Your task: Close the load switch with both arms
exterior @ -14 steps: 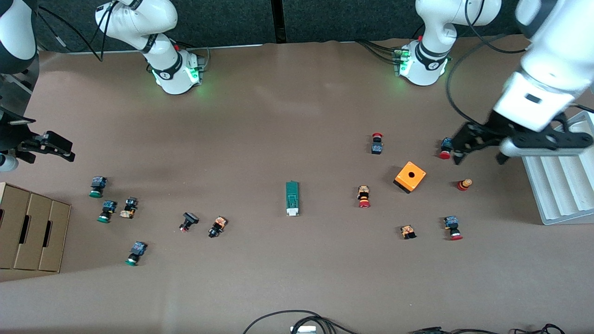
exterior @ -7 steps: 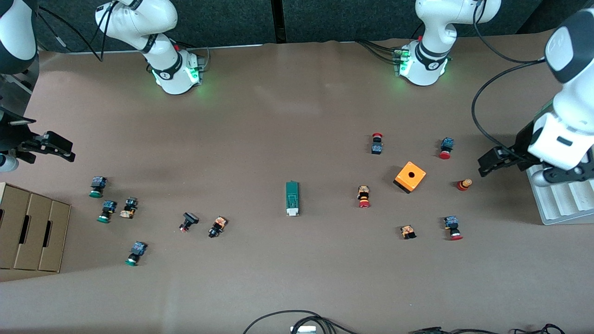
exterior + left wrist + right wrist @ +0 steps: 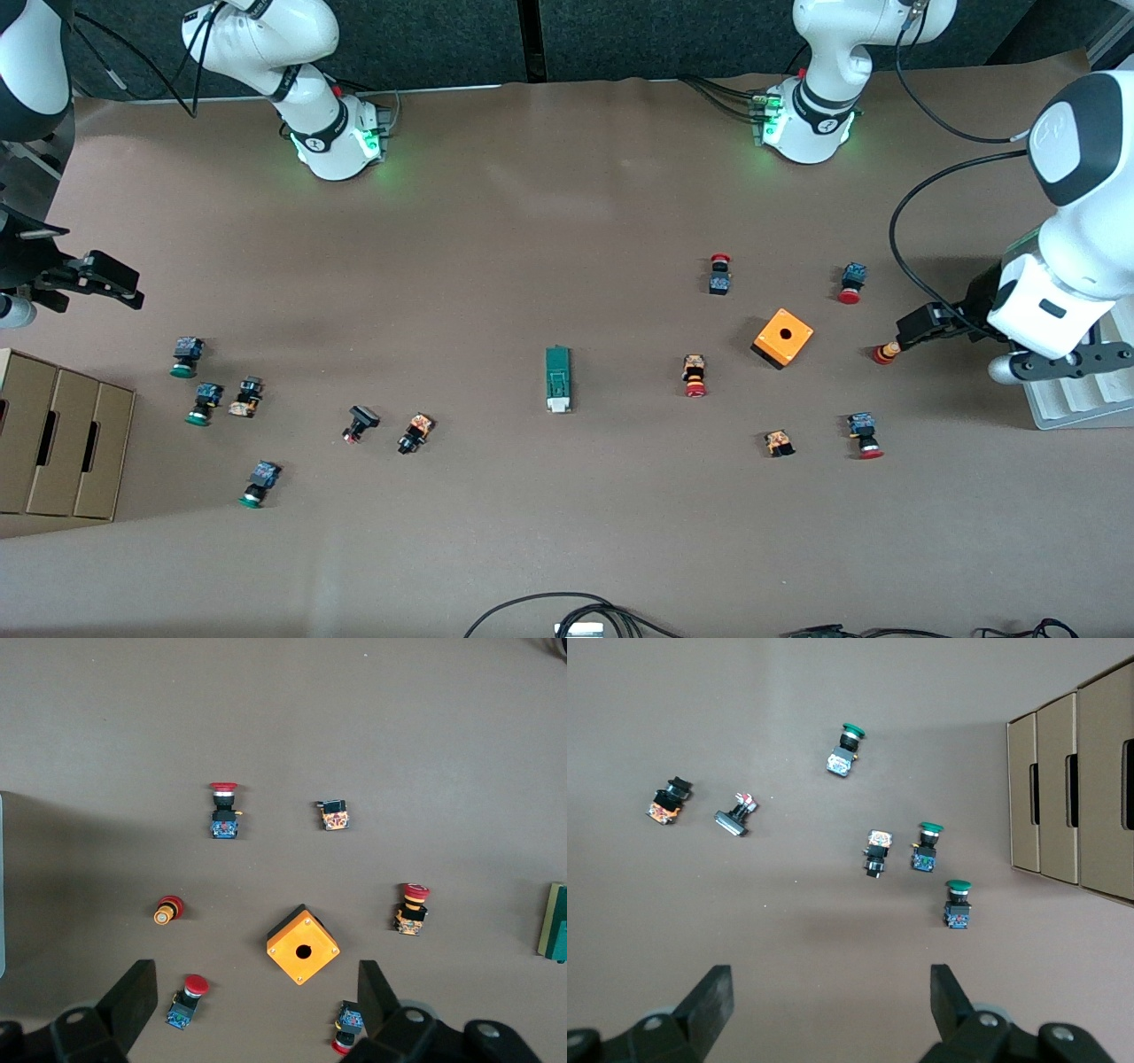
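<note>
The load switch (image 3: 558,379), a narrow dark-green block with a white end, lies flat at the middle of the table, its white end toward the front camera. Its edge also shows in the left wrist view (image 3: 555,935). My left gripper (image 3: 917,328) is open and empty. It hangs over the table at the left arm's end, by a small red-and-orange button (image 3: 886,353). In its own view the orange cube lies ahead of the left gripper (image 3: 255,997). My right gripper (image 3: 111,282) is open and empty over the right arm's end; in its own view (image 3: 828,1001) it hangs over bare table.
An orange cube with a hole (image 3: 783,338) and several red-capped push buttons lie between the switch and the left gripper. Several green-capped and black buttons (image 3: 205,403) lie toward the right arm's end. A cardboard box (image 3: 58,434) and a white ridged tray (image 3: 1076,381) stand at the table's ends.
The left arm has swung away from the red button it was over and now hangs lower in the front view, beside the white tray. The right arm has not moved.
</note>
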`<action>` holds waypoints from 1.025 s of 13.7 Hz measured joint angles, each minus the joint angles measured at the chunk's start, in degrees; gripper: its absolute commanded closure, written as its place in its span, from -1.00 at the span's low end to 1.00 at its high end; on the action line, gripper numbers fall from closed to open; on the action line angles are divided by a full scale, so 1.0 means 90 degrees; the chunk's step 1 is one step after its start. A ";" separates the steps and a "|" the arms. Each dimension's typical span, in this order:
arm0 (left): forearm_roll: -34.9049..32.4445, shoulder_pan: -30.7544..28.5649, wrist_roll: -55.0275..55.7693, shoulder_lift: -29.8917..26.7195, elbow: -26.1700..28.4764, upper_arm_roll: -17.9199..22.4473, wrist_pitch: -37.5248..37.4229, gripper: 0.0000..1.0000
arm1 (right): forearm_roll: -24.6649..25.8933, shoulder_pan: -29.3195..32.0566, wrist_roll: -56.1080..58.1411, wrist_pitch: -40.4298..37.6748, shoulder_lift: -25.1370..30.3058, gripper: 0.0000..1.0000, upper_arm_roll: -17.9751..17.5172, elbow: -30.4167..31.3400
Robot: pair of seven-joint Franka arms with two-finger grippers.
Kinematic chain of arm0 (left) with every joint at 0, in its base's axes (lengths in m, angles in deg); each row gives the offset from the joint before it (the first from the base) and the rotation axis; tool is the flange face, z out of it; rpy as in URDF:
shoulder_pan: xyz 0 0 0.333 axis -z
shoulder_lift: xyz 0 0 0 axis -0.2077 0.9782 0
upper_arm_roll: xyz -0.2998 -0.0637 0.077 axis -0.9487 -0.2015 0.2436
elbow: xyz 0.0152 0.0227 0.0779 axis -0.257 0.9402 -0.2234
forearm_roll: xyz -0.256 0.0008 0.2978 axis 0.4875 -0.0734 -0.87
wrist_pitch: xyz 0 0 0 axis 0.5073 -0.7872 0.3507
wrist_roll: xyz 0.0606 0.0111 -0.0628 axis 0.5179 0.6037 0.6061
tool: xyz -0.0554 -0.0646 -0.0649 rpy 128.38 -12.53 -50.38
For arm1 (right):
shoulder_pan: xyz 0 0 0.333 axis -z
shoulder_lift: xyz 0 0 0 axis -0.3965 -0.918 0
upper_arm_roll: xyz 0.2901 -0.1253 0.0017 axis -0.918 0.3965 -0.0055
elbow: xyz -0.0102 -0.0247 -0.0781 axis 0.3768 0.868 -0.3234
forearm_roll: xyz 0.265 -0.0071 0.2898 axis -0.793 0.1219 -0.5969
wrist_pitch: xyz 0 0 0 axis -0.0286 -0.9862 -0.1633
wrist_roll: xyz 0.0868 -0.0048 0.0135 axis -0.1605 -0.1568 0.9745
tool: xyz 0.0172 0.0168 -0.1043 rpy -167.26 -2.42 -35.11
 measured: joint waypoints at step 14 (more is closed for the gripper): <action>-0.0017 -0.0250 -0.0095 0.0075 -0.0549 0.0002 -0.0490 -1.00 | 0.0000 0.0000 0.0000 0.0000 0.0000 -0.98 -0.0008 0.0000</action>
